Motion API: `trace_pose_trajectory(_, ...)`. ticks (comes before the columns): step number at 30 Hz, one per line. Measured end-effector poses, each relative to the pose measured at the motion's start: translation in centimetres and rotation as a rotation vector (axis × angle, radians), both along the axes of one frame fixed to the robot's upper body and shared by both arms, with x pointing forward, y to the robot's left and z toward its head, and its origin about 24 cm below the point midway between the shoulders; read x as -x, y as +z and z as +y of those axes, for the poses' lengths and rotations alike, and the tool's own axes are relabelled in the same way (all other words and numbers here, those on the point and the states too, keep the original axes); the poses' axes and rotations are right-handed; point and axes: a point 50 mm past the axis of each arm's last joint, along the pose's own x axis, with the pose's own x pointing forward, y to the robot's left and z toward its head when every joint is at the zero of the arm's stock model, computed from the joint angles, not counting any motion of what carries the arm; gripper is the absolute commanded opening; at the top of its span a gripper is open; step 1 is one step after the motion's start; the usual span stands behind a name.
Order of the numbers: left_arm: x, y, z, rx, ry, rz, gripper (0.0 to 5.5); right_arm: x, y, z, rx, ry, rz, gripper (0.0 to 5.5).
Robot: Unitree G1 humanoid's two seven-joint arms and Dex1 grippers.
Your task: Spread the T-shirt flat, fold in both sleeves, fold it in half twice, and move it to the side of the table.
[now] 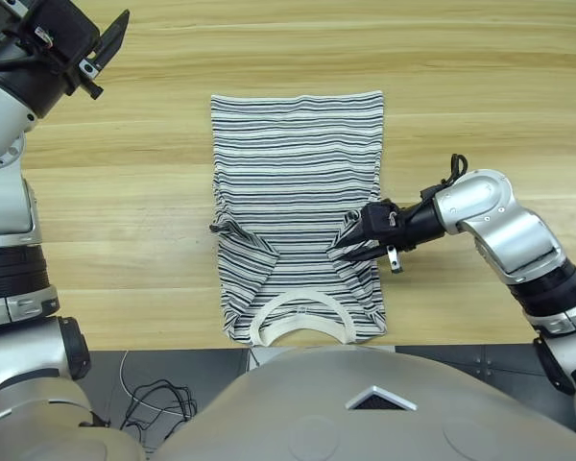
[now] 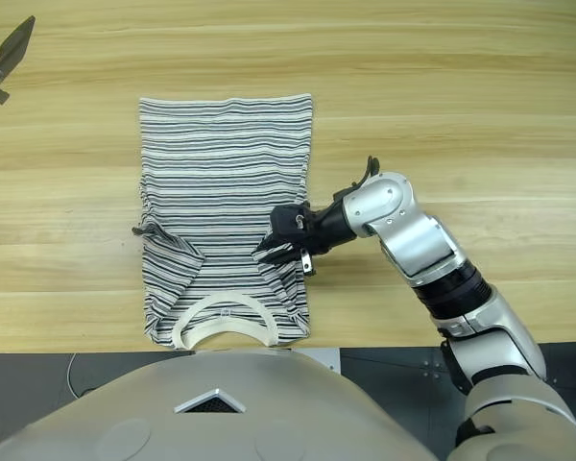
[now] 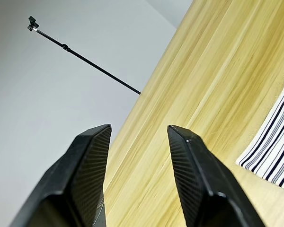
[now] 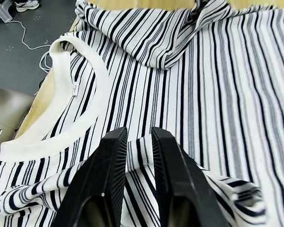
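A black-and-white striped T-shirt (image 1: 298,163) lies on the wooden table (image 1: 490,106), its white collar (image 1: 300,317) at the near edge and hem at the far side. Both sleeves lie turned in over the chest. My right gripper (image 1: 346,245) rests over the shirt's right side, slightly open at the folded-in right sleeve; striped fabric shows between its fingers (image 4: 114,156). The left sleeve (image 1: 245,240) lies bunched on the body. My left gripper (image 1: 106,53) hangs open above the table's far left, well clear of the shirt, with a hem corner (image 3: 274,151) beyond it.
Bare wood stretches left, right and beyond the shirt. The table's near edge runs just below the collar, with dark floor and loose cables (image 1: 144,389) beneath. A thin black pole (image 3: 85,59) stands against the wall past the table.
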Motion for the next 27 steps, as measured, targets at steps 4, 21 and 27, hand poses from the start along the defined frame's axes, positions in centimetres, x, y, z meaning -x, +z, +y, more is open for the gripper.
trace_pose_trajectory(4, 0.0, 0.0, -0.1, 0.016, -0.005, 0.001, 2.23, -0.3, 0.9, -0.7, -0.001, -0.016, -0.02, 0.93)
trace_pose_trajectory(21, 17.0, -6.1, -1.6, -0.319, -0.699, 0.737, 4.09, 5.1, -2.1, -12.3, 0.129, 0.095, -0.124, 2.79)
trace_pose_trajectory(27, 17.7, -7.1, -2.2, -0.419, -0.763, 0.714, 4.49, 7.2, -3.0, -11.1, 0.054, 0.214, -0.198, 3.24)
